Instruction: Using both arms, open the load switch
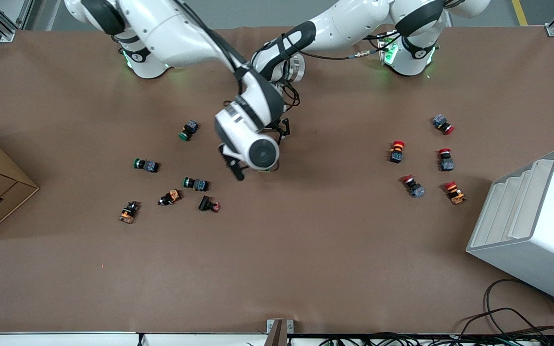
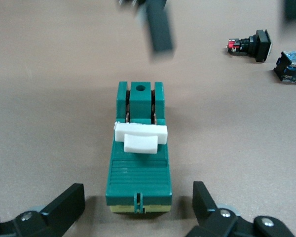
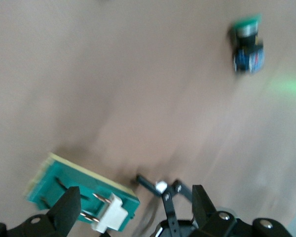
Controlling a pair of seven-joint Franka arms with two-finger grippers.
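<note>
the opening itself is done, as far as can be judged: the load switch (image 2: 138, 168) is seen with its white lever (image 2: 139, 138) standing up off the dark green body, so it is taken to be open.

the switch is found flat on the brown table (image 1: 306, 250), about the middle of it. in the front view it is almost wholly hidden under the right arm's wrist, with only a sliver showing at five o'clock of that wrist. the green push-buttons (image 1: 195, 183) are scattered at nine o'clock of it, and the red push-buttons (image 1: 396, 151) well apart at three o'clock.

the work is judged to be nearly finished. the left gripper (image 2: 137, 190) is held low at the end of the switch away from the posts, its fingers (image 2: 69, 202) spread apart, one on each side of the body, with a gap showing on both sides. nothing is clamped.

the right gripper (image 3: 135, 197) is moving quickly away from the switch, its fingers parted too and nothing held between them. one of those fingers is seen in the left wrist view at twelve o'clock of the switch, just clear of the post end.

what is left, then, is judged to be only the drawing back of the arms: the lever is already lifted.
</note>
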